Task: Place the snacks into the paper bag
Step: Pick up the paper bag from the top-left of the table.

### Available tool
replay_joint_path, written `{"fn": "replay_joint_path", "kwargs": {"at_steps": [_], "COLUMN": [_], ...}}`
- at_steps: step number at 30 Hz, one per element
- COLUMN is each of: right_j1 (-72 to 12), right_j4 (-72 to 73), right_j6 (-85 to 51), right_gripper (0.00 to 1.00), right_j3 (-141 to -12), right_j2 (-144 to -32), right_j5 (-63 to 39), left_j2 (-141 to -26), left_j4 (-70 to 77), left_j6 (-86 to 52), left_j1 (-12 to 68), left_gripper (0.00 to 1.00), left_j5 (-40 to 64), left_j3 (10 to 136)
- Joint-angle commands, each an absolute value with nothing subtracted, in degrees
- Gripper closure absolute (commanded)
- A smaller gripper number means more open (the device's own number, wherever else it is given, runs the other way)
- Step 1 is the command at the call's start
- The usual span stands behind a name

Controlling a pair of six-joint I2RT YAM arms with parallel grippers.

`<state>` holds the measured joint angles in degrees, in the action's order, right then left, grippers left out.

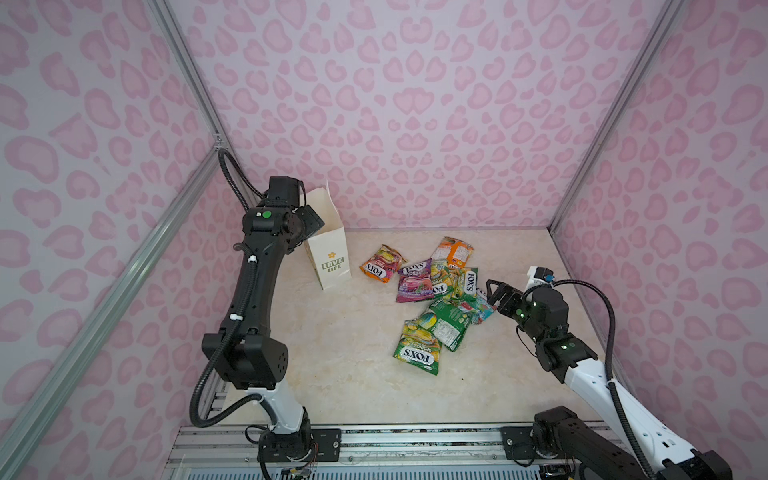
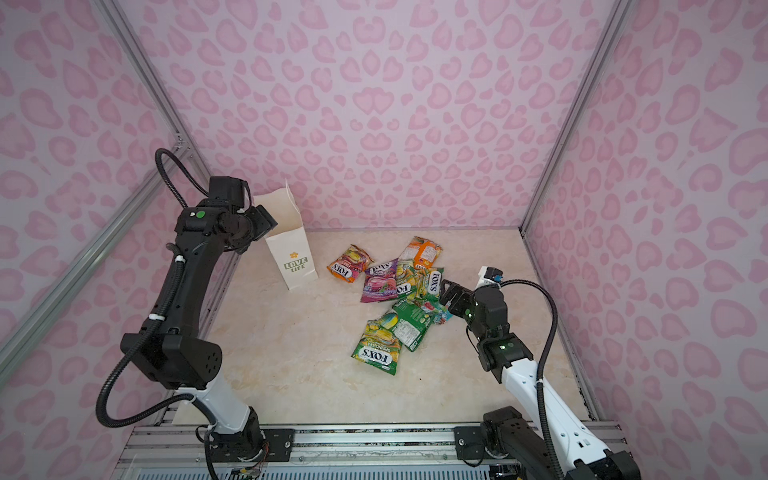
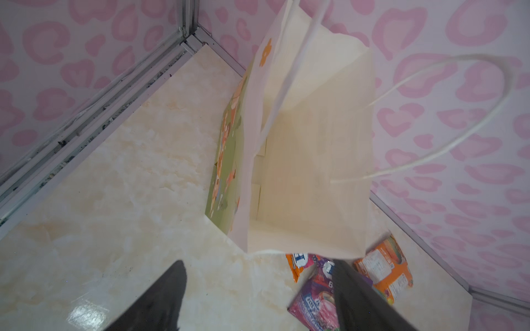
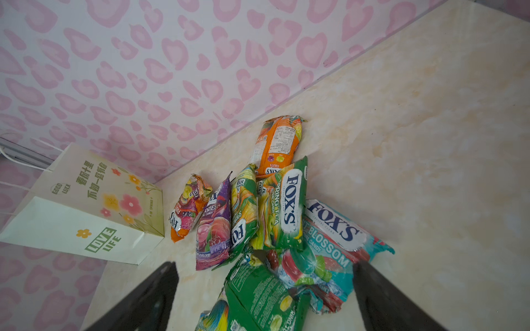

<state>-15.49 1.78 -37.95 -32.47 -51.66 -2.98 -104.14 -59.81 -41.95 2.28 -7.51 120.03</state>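
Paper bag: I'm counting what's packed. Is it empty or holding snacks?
Empty. The left wrist view looks into the bag and shows only bare paper inside; the snacks lie on the table.

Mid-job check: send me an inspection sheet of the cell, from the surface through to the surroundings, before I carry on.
Surface: cream marbled tabletop, glossy, with dark specks along the frame edge.
Job's things: paper bag upright near the far-left corner, mouth open, looks empty in the left wrist view; FOX'S candy packets, about eight, overlapping in a loose pile beside it, none bagged.
Clutter: nothing seen.
Grippers: left gripper open at the bag's mouth; right gripper open, aimed at the teal packet.
Cables: black conduits loop along both arms, off the pile.
Surroundings: pink print walls, aluminium frame.
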Motion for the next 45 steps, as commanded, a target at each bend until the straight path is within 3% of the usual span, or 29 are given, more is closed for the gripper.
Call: {"fn": "replay_joint_path", "kwargs": {"at_steps": [1, 8, 11, 17, 21, 28, 37, 45], "right_j1": [-16.3, -16.7, -16.6, -16.7, -16.7, -16.7, -16.8, -16.7], "right_j4": [-0.9, -2.1, -1.8, -1.7, -1.4, -0.8, -2.1, -2.7], "right_j6": [-36.6, -36.8, -37.1, -37.4, -37.4, -37.7, -36.3, -34.9], "right_gripper": [0.03, 0.04, 0.04, 0.04, 0.04, 0.04, 0.04, 0.02], "right_j3": [-31.4, -29.7, -28.9, -27.9, -27.1, -26.5, -28.2, -29.9], "right_j2": [-50.1, -47.3, -46.6, -45.3, -45.3, -45.7, -48.1, -53.0], "right_j5": [-2.0, -2.1, -2.1, -1.9, -1.8, -2.0, -2.6, -5.5], "left_j2": [-109.4, -118.1, -120.0, -121.7, -121.7, -120.9, -113.2, -96.4], "left_j4": [-66.1, -68.0, -68.0, -67.4, -67.0, -67.7, -67.9, -64.1], "left_j6": [-42.3, -42.1, -42.1, -41.6, -40.9, -38.8, -33.5, -26.8], "left_j1": [1.9, 1.5, 1.5, 1.4, 1.2, 1.1, 1.7, 6.0], "left_gripper": [0.26, 0.46, 0.48, 0.62, 0.8, 0.97, 0.97, 0.97], "left_j5": [-10.3, -10.0, -11.7, -12.6, -13.1, -10.4, -0.9, -2.6], "left_j3": [126.3, 135.5, 136.0, 136.3, 136.4, 136.3, 129.5, 109.1]}}
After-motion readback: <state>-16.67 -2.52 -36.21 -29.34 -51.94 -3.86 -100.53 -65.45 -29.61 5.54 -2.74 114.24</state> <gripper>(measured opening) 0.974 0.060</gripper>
